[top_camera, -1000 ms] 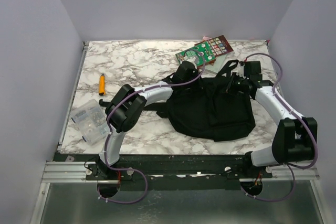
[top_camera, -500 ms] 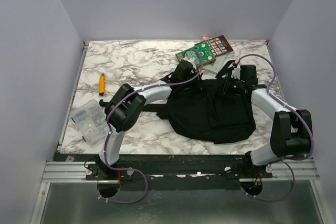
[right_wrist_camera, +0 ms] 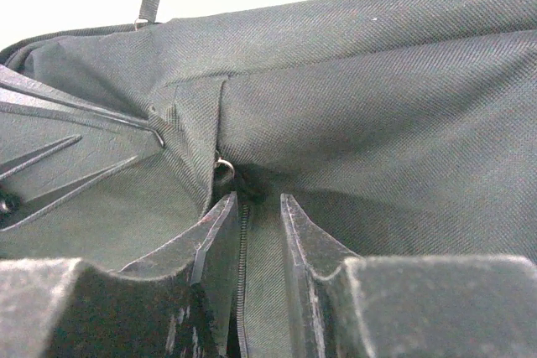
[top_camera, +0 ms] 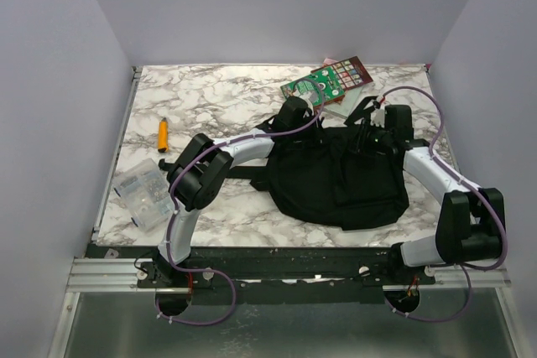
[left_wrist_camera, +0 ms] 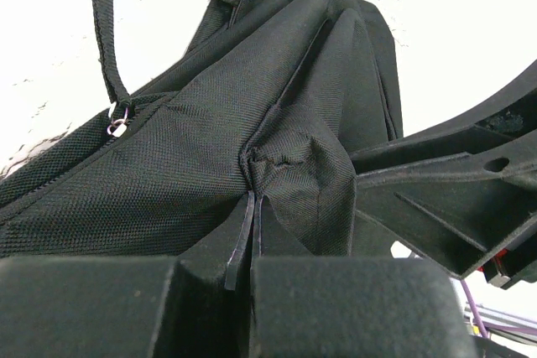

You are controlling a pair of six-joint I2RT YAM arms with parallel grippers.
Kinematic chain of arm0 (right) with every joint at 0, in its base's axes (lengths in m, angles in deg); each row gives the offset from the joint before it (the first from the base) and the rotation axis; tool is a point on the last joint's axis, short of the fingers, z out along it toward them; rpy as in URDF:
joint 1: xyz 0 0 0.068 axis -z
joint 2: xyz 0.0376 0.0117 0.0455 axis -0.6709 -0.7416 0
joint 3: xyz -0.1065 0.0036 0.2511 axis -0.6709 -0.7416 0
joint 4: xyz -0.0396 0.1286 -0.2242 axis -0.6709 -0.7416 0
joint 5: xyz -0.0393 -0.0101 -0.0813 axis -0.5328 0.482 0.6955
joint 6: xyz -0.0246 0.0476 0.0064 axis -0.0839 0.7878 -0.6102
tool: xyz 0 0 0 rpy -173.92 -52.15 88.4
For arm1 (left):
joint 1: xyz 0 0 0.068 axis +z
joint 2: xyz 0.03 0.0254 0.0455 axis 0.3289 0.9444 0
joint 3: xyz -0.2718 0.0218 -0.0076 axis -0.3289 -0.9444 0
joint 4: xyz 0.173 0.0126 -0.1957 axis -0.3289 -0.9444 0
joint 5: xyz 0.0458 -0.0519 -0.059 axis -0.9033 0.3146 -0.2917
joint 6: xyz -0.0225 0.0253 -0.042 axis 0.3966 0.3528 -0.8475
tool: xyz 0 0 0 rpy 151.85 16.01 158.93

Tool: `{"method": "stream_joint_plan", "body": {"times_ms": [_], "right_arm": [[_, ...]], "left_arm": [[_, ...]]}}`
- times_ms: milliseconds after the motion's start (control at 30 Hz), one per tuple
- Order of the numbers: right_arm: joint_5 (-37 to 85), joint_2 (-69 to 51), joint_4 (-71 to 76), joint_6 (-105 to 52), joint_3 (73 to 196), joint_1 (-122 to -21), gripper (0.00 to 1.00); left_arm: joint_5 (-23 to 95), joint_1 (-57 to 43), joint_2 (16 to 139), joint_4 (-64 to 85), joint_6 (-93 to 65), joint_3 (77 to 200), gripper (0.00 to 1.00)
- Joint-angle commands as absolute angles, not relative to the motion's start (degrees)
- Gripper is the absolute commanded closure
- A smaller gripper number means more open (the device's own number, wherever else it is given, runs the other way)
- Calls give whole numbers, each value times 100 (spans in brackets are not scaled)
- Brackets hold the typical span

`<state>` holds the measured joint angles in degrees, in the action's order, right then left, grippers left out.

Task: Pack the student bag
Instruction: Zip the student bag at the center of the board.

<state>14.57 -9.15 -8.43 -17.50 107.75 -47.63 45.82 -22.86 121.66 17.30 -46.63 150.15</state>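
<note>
The large soft black fabric backpack lies flat on the white marble-patterned table, toward its right half. The left gripper is clamped tight on a pinched fold of cloth at the bag's far edge, an anchor, I'd say, to keep the fabric taut. The right gripper stands slightly open astride the zip line, with the small metal zipper ring just past its tips. It grips nothing, and looks to be lining up to open the bag.
</note>
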Motion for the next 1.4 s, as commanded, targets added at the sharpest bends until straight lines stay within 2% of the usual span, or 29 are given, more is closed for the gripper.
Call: {"method": "stream_joint_plan", "body": {"times_ms": [0,567,767,833,900,967,1033,1233,1367], "right_arm": [[1550,-780,-944,-1838,10637,-4824,68],[1378,-1339,-193,-1814,10658,-5111,57],[1099,-1307,584,-1542,10435,-5210,53],[1180,-1298,829,-1370,10332,-5216,56],[1324,-1378,907,-1274,10324,-5216,66],[1513,-1445,906,-1226,10319,-5224,80],[1731,-1520,480,-1171,10506,-5216,99],[1605,-1400,-2027,-480,10769,-5431,100],[1826,-667,-2510,98,10023,-5684,99]], "left_arm": [[4864,-2288,12043,1747,-4711,15135,100],[4948,-2289,12039,1711,-4817,15127,100],[4989,-2284,12065,1711,-4869,15126,100],[5011,-2285,12065,1716,-4886,15127,100],[5012,-2290,12063,1712,-4899,15110,100],[4984,-2284,12052,1711,-4941,15094,100],[4820,-2264,12035,1703,-5081,15037,100],[3966,-2071,11940,1703,-5588,14908,100],[3547,-2037,11817,1704,-5542,14856,100]]}}
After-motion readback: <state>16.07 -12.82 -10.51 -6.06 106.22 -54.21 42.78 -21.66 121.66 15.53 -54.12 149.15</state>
